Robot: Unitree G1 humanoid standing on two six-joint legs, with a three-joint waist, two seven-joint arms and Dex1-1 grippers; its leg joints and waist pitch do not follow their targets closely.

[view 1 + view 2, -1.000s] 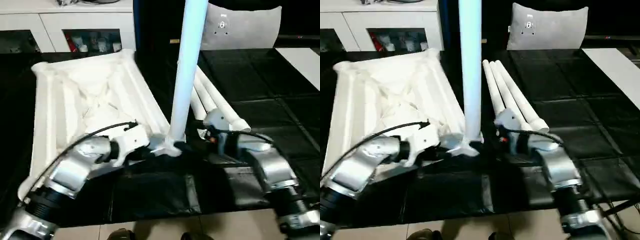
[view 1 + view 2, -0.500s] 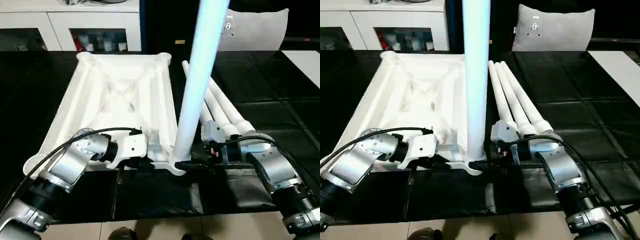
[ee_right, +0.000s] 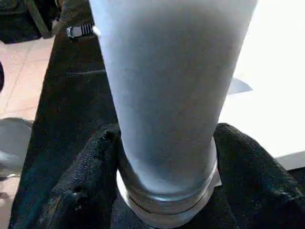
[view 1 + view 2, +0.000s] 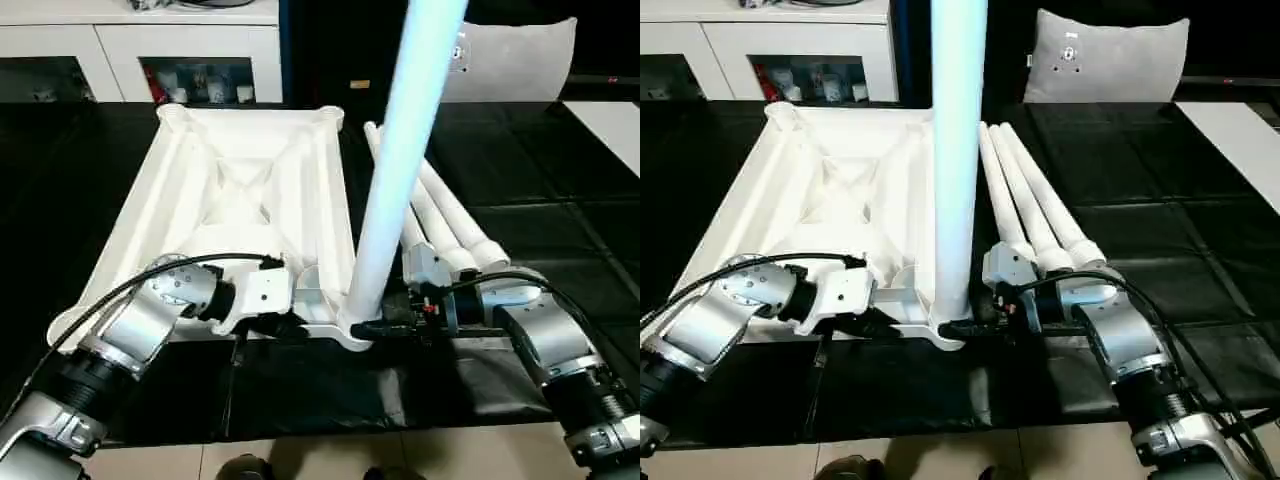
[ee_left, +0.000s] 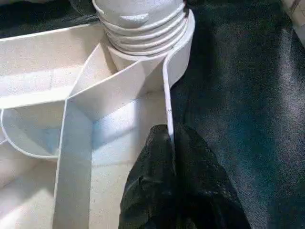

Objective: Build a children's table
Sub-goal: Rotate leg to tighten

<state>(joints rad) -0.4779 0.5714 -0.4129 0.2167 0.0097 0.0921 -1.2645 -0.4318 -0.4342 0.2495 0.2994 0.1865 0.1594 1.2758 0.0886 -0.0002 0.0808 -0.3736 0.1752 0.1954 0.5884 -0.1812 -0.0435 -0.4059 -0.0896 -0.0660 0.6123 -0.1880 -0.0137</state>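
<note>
The white table top (image 4: 240, 200) lies upside down on the black mat, ribbed underside up. One white leg (image 4: 400, 170) stands upright in its near right corner socket (image 5: 143, 28). My right gripper (image 4: 385, 328) is shut on this leg's base, with a black finger (image 3: 90, 181) on each side of the tube (image 3: 167, 95). My left gripper (image 4: 288, 327) is shut on the table top's thin rim wall (image 5: 167, 95) just beside that socket. Three loose legs (image 4: 440, 210) lie side by side to the right of the top.
A white cabinet with glass doors (image 4: 130, 60) stands at the back left. A grey cushion (image 4: 1110, 60) sits at the back right, and a flat white board (image 4: 610, 115) at the far right. The mat's front edge meets tiled floor (image 4: 300, 455).
The head views have shifted and levelled since a second ago, so the camera moved. Both grippers keep their holds, and the leg stays upright in the socket.
</note>
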